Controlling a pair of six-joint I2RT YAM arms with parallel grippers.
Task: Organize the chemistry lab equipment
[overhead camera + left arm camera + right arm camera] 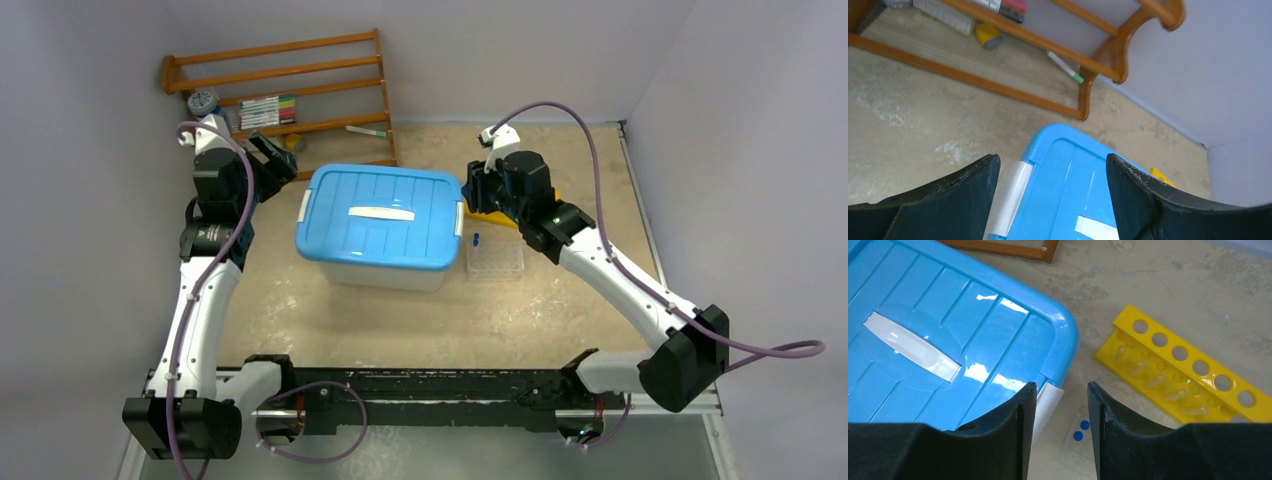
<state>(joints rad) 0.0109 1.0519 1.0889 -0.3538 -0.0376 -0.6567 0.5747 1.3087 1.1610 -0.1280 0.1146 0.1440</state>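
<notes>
The left gripper (1052, 161) stands with its jaws spread wide and nothing between them, behind and to the left of the white latch (1010, 197) at the left end of the blue lid (1068, 190). The right gripper (1061, 390) has its jaws parted more narrowly. It is also empty, and sits just above the right-hand latch (1049, 407).

The lid sits flat on the storage box (385, 270) and both latches appear folded down, but the packing does not look done yet. Some of the chemistry lab equipment shows loose beside the box. More may be inside the box, though the pale walls do not let one confirm it.

Just beside the box on the right lie a yellow tube rack (1188, 372) and a clear tray (495, 262) with blue-capped vials, perhaps yet to be put away. The wooden rack (290, 95) behind the box holds markers (268, 110).
</notes>
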